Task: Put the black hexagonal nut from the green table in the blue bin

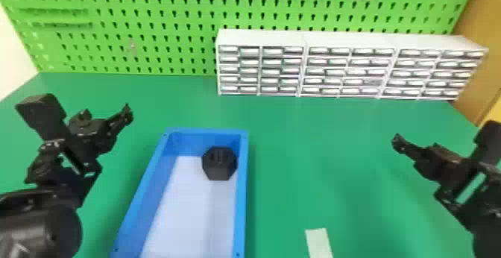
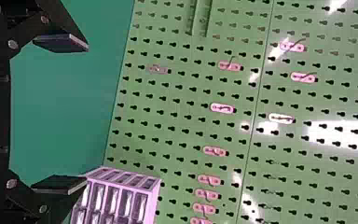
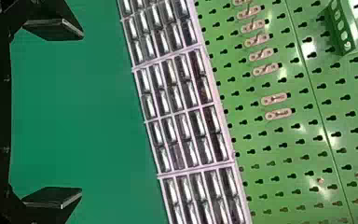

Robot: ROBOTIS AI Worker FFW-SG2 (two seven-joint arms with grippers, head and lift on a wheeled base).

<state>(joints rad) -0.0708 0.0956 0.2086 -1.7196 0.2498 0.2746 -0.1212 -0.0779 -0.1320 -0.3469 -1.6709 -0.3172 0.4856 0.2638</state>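
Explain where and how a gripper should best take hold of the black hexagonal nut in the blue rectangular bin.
Probably from above, pinching the near and far flats. The black hexagonal nut points corners left and right, and sits close to the right wall of the blue bin, which leaves little finger room there.

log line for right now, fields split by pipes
black hexagonal nut: in blue bin, far right corner | left gripper: open, empty | right gripper: open, empty

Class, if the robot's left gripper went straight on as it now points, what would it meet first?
Most likely the green pegboard, beyond the table; the left gripper's height above the table is unclear.
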